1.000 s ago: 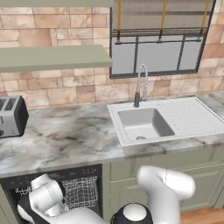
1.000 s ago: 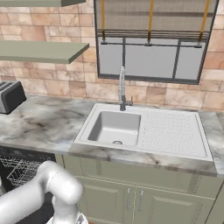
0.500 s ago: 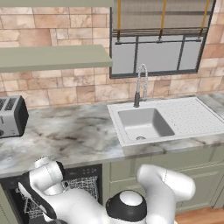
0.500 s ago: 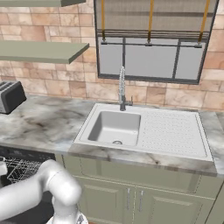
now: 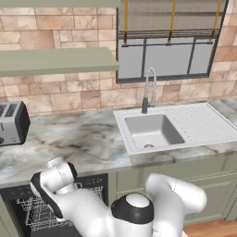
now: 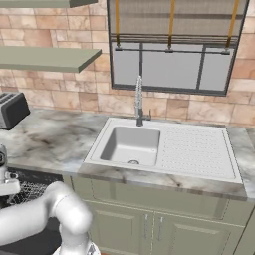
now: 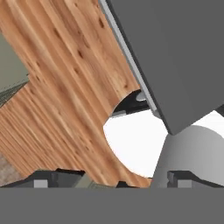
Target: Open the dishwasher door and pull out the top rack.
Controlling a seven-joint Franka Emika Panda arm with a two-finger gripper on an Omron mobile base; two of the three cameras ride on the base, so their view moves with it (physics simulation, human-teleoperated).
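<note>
The marble surface (image 5: 88, 139) runs across the left base view with the sink (image 5: 152, 132) set in at about 3 o'clock of centre and a toaster (image 5: 11, 122) at 9 o'clock. Below its front edge, at 7 o'clock, the dishwasher cavity stands open and dark.

The dishwasher door (image 7: 175, 57) is already down: in the hand view it is a broad dark flat panel reaching from 12 to 3 o'clock, its pale edge running diagonally above the wooden floor (image 7: 65, 87). So the first step looks finished.

The top rack (image 5: 39, 210), a silvery wire basket, sits in the mouth of the cavity at 7 o'clock in the left base view, partly behind the arm; in the right base view a corner of it shows at 8 o'clock (image 6: 25, 191). I cannot tell how far out it has come.

The tool (image 7: 109, 177) has its two tips spread wide at 6 o'clock of the hand view, with nothing between them, and it looks toward the floor, not the rack.

The step in hand seems to be the rack pull. Next, the tool must turn toward the rack's front wire, close on it, and draw straight outward over the door.
</note>
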